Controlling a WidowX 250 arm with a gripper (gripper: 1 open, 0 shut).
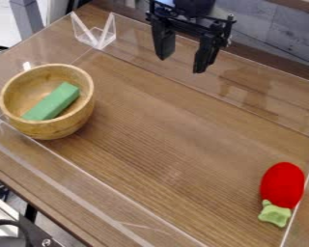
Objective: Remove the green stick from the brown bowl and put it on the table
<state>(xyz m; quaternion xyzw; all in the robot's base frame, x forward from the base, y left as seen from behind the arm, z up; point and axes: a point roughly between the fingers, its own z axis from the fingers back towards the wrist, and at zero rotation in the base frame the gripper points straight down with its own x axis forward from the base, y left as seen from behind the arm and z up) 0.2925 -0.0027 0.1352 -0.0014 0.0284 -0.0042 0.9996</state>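
The green stick [51, 101] lies flat inside the brown bowl [46, 123], which sits at the left side of the table [170, 145]. My gripper [182, 58] hangs at the top centre, pointing down, well to the right of and behind the bowl. Its two black fingers stand apart with nothing between them, so it is open.
A red strawberry-like toy [282, 185] with a small green stem lies near the right front corner. Low clear acrylic walls [93, 31] run around the table's edges, with a corner piece at the back left.
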